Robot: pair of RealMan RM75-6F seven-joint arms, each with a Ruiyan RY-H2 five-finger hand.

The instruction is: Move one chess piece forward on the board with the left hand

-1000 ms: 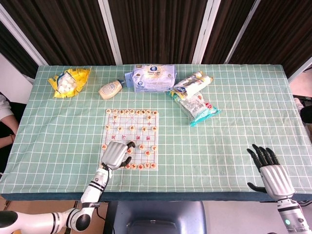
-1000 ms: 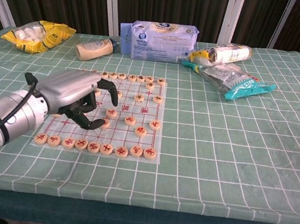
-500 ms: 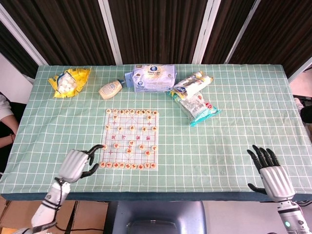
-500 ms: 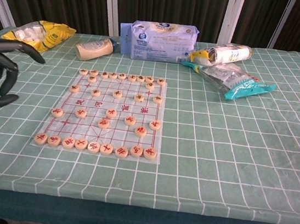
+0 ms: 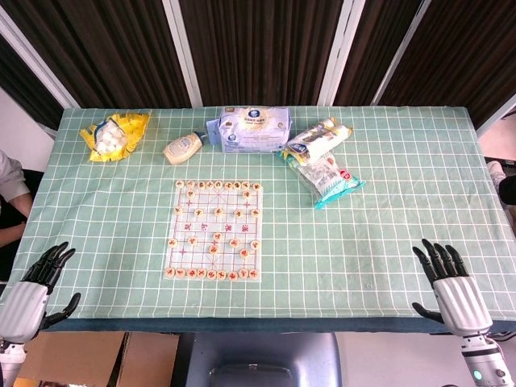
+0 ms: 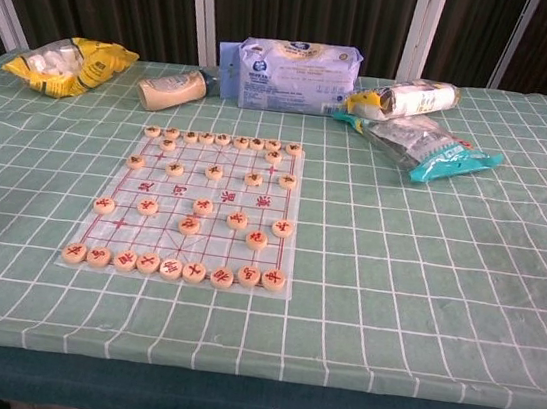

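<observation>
At the near left corner of the bench, the left robot hand now sits off the green checked cloth, fingers apart and holding nothing. One second ago it was over the near left part of the translucent square chess board, curled above the pieces; half a second ago it had cleared the board edge; now it is well apart from the board and absent from the chest view altogether. The right robot hand rests at the near right edge, fingers spread and empty, unchanged across the frames.

On the board, one round wooden chess piece with red lettering stands alone between the near back row and the row of advanced pieces, just in front of a second disc. This spot lay under the left fingers one second ago, so whether it shifted cannot be confirmed directly. All discs lie flat and none is tipped or off the board.

Beyond the board, the yellow snack bag, the cream squeeze bottle, the blue tissue pack and the teal-edged clear packet are undisturbed.

Assessment: the withdrawal suggests the move is finished and the left arm is returning to rest; nothing further appears required.
</observation>
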